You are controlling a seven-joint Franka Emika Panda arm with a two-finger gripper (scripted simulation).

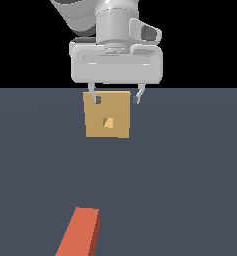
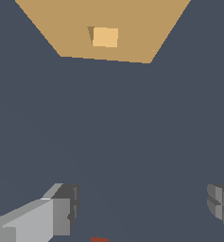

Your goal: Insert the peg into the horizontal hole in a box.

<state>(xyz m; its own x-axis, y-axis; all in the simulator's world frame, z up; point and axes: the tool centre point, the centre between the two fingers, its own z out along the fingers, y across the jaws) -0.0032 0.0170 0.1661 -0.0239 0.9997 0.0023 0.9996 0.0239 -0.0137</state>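
Observation:
The tan box (image 1: 107,115) stands on the dark floor in the middle of the exterior view, its face towards the camera, with the small square hole (image 1: 108,123) in its centre. My gripper (image 1: 116,99) hangs open and empty in front of the box's upper part, its fingers (image 1: 95,98) spread about the box's width. The orange-red peg (image 1: 80,233) lies on the floor at the near edge, well apart from the gripper; its pale end is out of view. The wrist view shows the box (image 2: 127,28), its hole (image 2: 105,37), both fingers (image 2: 61,215) and a sliver of peg (image 2: 99,239).
The dark grey-blue floor (image 1: 190,175) stretches flat around the box and the peg. A black background lies behind the arm.

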